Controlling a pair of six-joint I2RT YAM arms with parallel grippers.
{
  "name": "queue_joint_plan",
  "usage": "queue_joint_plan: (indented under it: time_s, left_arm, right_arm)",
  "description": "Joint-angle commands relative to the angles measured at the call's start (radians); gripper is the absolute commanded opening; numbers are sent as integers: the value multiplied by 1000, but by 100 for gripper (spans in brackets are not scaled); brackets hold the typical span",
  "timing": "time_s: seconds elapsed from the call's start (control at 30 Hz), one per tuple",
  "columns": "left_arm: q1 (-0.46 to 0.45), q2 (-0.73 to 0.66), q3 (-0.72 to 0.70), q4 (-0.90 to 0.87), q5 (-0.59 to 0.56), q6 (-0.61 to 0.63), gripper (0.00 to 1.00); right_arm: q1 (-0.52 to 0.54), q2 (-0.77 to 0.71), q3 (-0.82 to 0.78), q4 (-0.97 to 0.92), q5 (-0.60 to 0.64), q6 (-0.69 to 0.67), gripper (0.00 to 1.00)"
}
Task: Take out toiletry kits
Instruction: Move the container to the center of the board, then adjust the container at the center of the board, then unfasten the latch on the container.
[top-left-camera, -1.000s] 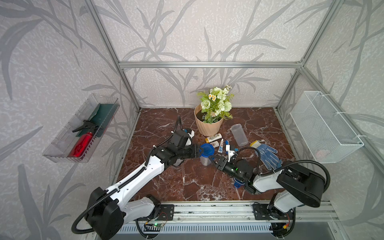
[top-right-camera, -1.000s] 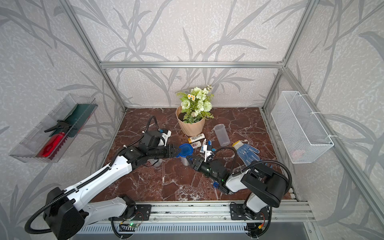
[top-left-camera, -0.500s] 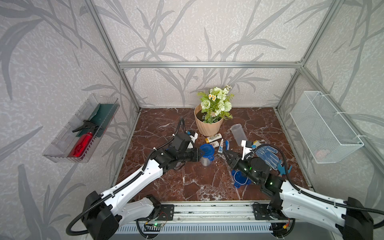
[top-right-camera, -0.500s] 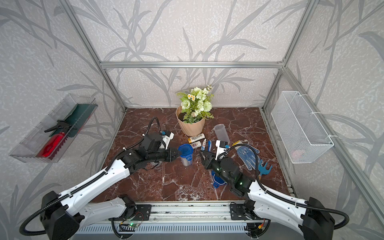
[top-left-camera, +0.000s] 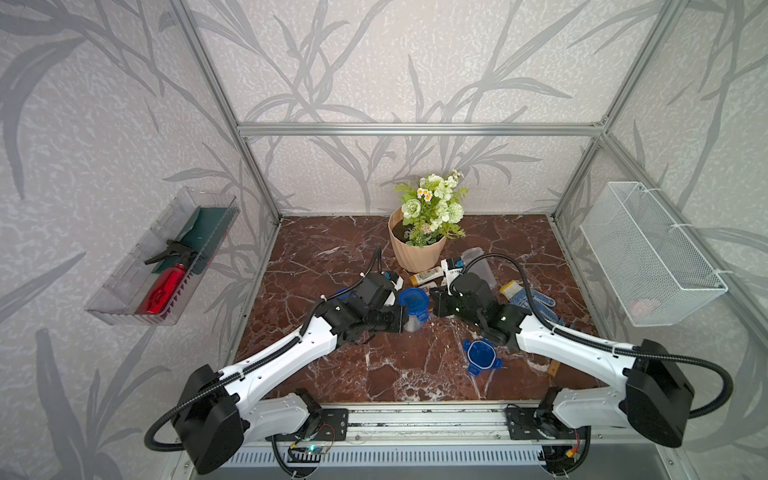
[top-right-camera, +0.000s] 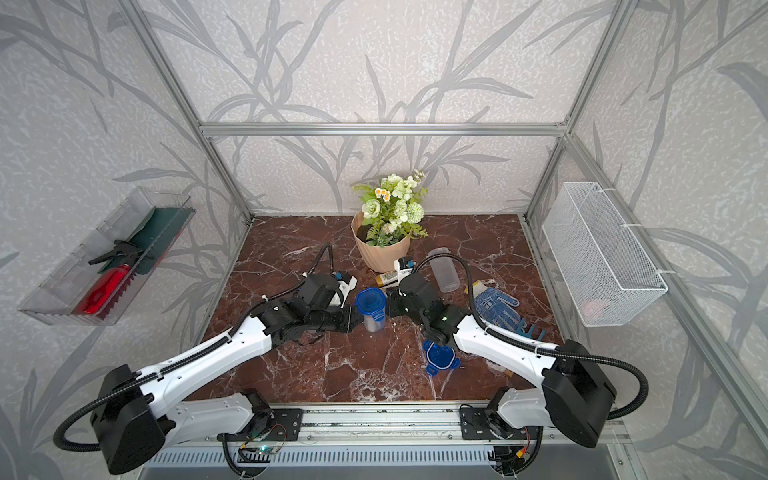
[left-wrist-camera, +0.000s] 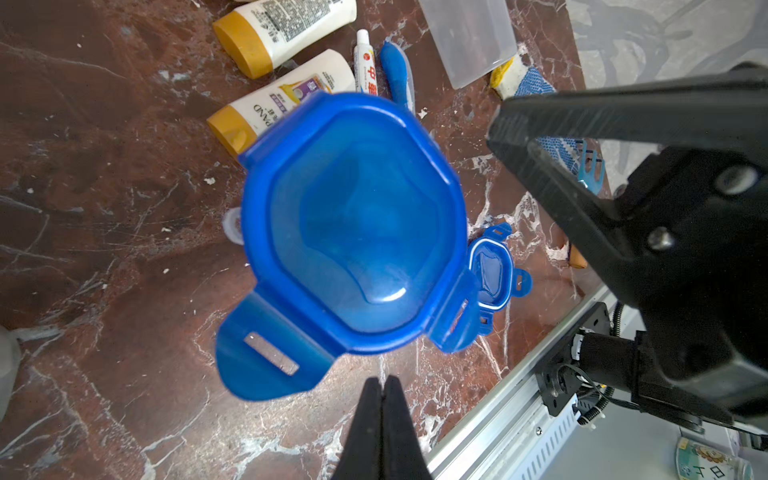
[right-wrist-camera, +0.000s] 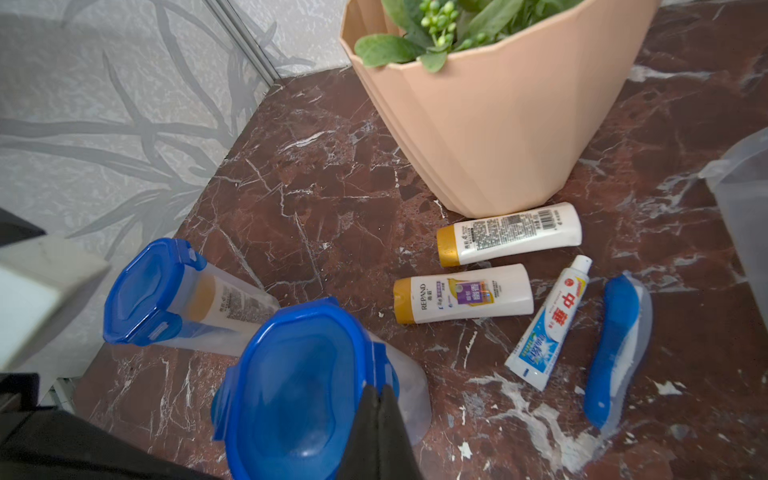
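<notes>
Unclipping looked to be the step in hand; you had the left end effector (left-wrist-camera: 380, 388) and the right end effector (right-wrist-camera: 377, 395) both pressed together with nothing between the tips, one at either side of the upright jar (top-right-camera: 372, 322) on the tabletop (top-left-camera: 332, 257), each tip close by the edge of its blue lid (left-wrist-camera: 353, 216); one clip (left-wrist-camera: 266, 349) on the left end effector's side of that jar stood swung out, the rest could not be judged for certain, and the lid hid whatever the jar held.

To do it well, you wanted one closed tip steadying the jar's rim while the other levered a clip outward from beneath; the jar was tall and narrow, so a sideways shove would likely have toppled it; short upward flicks suited better than pushes.

One toiletry kit (right-wrist-camera: 519, 291) lay loose beyond the jar, on its far side: a white bottle (right-wrist-camera: 465, 293) marked REPAND, a second bottle (right-wrist-camera: 511, 232) showing a barcode and print too small to read, a toothpaste tube (right-wrist-camera: 548, 324) with red characters that appeared to read 中華, and a blue toothbrush (right-wrist-camera: 611, 353); another kit sat inside a lying jar (right-wrist-camera: 216, 340) just beside the upright jar, its gold-capped bottle (right-wrist-camera: 232, 303) showing through the wall.
</notes>
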Motion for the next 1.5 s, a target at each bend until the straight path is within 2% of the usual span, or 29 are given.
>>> queue_joint_plan:
  time_s: [0.0, 0.23, 0.5, 0.67, 0.73, 0.8, 0.87, 1.0, 1.1, 1.2, 1.47]
  left_arm:
    - [10, 31, 25, -19, -41, 26, 0]
    - [61, 63, 68, -64, -92, 62, 0]
    - [127, 103, 100, -59, -98, 74, 0]
    - [137, 72, 98, -75, -89, 61, 0]
    - [137, 38, 102, -93, -105, 56, 0]
    - [137, -4, 118, -119, -136, 56, 0]
    - [135, -39, 132, -127, -162, 56, 0]
    - [134, -43, 156, -81, -121, 59, 0]
    - [126, 8, 163, -30, -61, 52, 1]
    - [115, 64, 170, 6, -32, 42, 3]
    - [88, 160, 202, 70, -2, 44, 0]
  right_arm:
    - [-9, 51, 83, -24, -64, -49, 0]
    - [-11, 127, 120, -7, -88, -40, 0]
    - [-19, 25, 11, 41, -61, -9, 4]
    - [-69, -67, -107, 108, -120, 61, 15]
    - [-94, -93, -147, 143, -120, 61, 15]
    - [-113, -111, -188, 197, -229, 132, 22]
    - [-123, -112, -208, 245, -287, 155, 27]
    - [-130, -67, -235, 382, -400, 240, 38]
    - [-141, -11, -280, 547, -464, 362, 47]
    - [-145, 50, -302, 647, -499, 439, 49]
    - [-148, 201, -331, 878, -535, 549, 50]
